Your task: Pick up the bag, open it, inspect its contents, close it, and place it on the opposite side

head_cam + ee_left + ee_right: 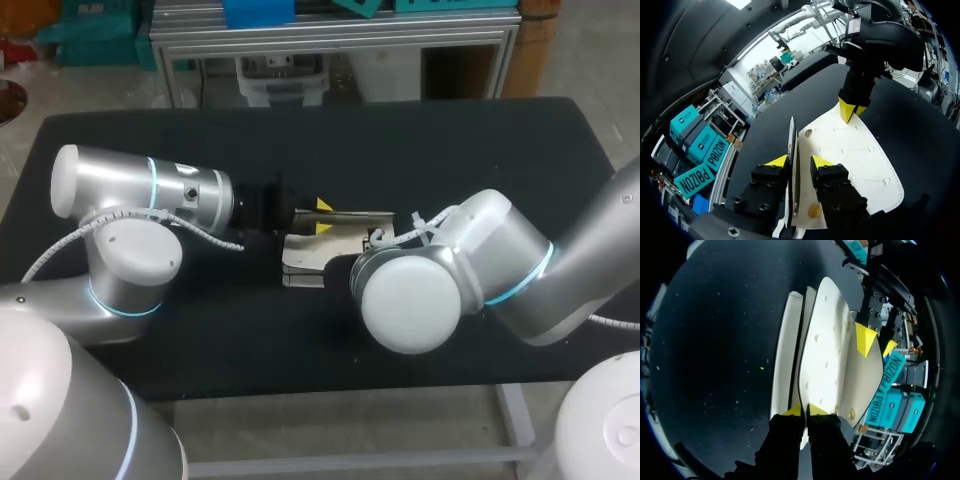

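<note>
1. Bag (325, 258), one. Pale cream and flat, it sits at the middle of the bench (300, 130), between the two arms. Its layers fan apart, which I read as the opening step in hand.
2. Flap (792, 145), one. It stands on edge, upright, clear of the bag's main panel, probably so the inside can be looked into.
3. Left gripper (799, 161), one, entering from the left. Its jaws are apart with the flap between them. The flap lies against one yellow tip and a gap shows at the other, so by my reading the jaws are released, not clamped.
4. Right gripper (805, 411), one, entering from the right. Its jaws are clenched on a thin layer at the bag's right end, presumably anchoring the bag while the other side is parted. From overhead its own arm hides it.
5. Brass studs (808, 133), two counted on the main panel. Both are uncovered, so the closure looks undone.
6. Arms, two. Yellow tips, four.
</note>
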Available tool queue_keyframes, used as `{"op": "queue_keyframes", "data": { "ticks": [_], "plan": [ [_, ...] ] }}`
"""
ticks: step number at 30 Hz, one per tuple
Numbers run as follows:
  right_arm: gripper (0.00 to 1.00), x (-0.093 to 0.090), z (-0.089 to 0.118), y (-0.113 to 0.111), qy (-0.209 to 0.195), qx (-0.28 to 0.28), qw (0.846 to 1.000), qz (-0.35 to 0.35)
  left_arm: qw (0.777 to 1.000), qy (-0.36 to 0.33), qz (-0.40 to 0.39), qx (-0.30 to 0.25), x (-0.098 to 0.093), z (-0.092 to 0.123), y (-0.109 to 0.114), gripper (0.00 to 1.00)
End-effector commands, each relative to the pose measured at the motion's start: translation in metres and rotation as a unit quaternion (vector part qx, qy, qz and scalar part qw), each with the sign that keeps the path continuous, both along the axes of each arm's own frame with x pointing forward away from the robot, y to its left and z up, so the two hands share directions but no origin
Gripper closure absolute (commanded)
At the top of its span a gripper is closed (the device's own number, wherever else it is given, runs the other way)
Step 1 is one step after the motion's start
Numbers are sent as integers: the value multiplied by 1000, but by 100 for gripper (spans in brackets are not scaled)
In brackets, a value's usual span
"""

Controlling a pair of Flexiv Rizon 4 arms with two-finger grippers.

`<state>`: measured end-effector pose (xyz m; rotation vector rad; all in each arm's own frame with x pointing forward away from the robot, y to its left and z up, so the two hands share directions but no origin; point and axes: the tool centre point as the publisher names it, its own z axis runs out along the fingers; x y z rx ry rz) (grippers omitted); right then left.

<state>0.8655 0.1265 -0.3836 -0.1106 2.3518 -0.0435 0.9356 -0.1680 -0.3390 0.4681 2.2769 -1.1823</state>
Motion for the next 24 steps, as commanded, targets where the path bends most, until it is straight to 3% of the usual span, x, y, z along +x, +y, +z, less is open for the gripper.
{"op": "queue_keyframes", "data": {
  "ticks": [1, 11, 18, 24],
  "plan": [
    [100, 0, -7, -1, -398, 30, 916, 29, 1000, 0, -3, 1, -4, -4, -1, 100],
    [100, 0, -7, -1, -398, 30, 916, 29, 999, 16, -28, 14, -31, -26, 2, 100],
    [100, 0, -7, -1, -398, 30, 916, 29, 999, 27, -26, 23, -30, -36, 2, 100],
    [100, 0, -7, -1, -398, 30, 916, 29, 999, 27, -31, 19, -31, -32, 5, 100]
  ]
}}
